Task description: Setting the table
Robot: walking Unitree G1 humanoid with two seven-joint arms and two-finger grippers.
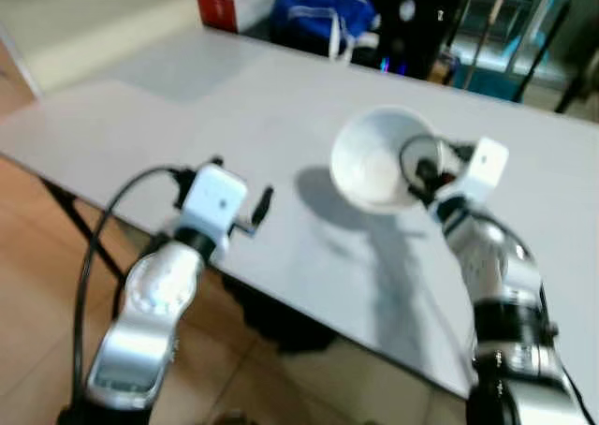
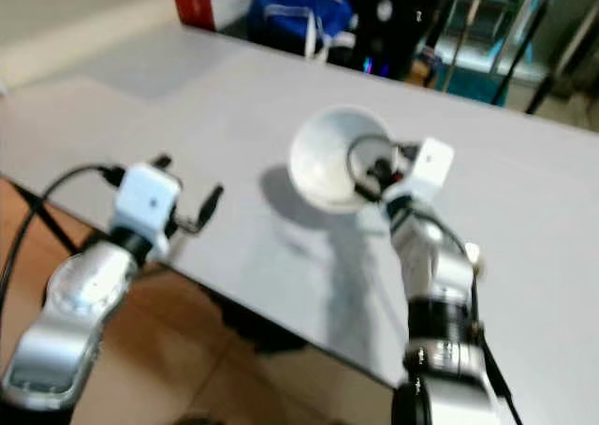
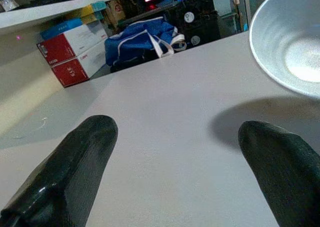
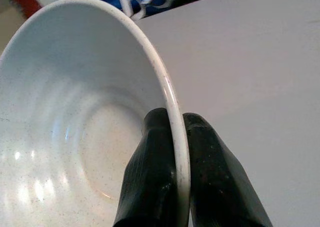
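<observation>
Gripping bowl (image 4: 75,127) rim, right claw (image 4: 178,137)

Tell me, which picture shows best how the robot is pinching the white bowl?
The right wrist view: the right gripper has one black finger inside the white bowl's rim and one outside. Both eye views show the whole bowl tilted above the table, its shadow below it. The left wrist view shows part of the bowl.

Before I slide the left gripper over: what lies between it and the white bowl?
Bare grey table; the eye views show it between left gripper and white bowl.
</observation>
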